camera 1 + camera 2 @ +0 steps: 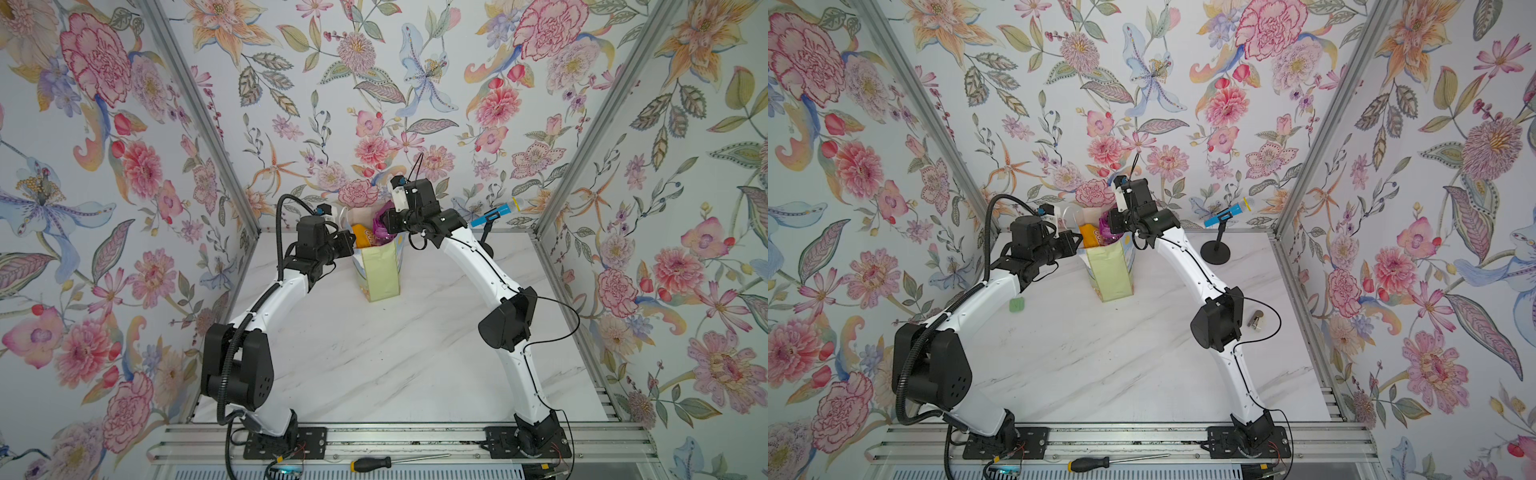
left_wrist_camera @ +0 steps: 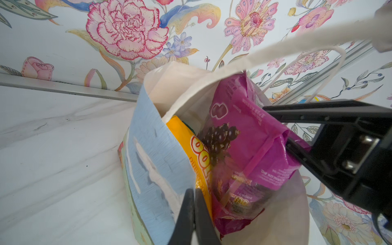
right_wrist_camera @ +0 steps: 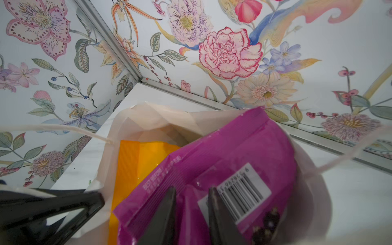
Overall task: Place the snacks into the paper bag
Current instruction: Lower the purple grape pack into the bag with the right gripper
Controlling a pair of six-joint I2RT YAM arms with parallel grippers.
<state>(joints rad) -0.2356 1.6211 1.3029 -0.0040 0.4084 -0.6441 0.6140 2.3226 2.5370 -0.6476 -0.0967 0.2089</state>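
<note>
– Paper bag (image 1: 380,272) first: where is it, and who has hold of it?
– Upright on the worktop (image 1: 374,374), towards the back, near the middle of both top views. The left hand (image 2: 194,191) is pressed together on the rim of its blue-printed side, as far as its wrist view shows.
– And what's inside?
– An orange-yellow packet (image 2: 191,148) stands against that side. The purple packet (image 3: 222,152) is only partly in, tilted, with its upper end above the mouth. The right hand (image 3: 192,188) pinches it by a fold on its back.
– So what worries you?
– Room, mostly. The bag is narrow and looks crowded, so I judge the purple one may jam against the orange one rather than slide down. Pushing harder sideways could tip a tall bag, or tear the paper where the left hand grips.
– And if the right hand simply lets go?
– The packet is glossy and leans out at the top, so it might flop over the rim onto the worktop. It could also ride back out with the fingers if the film clings to them.
– Anything else?
– A white handle (image 2: 297,40) hangs loose close to the right hand. Pulling away could hook it and drag the bag along. And a small green thing (image 1: 1017,304) lies on the worktop beside the left arm (image 1: 984,291); I cannot tell if it is a snack
</note>
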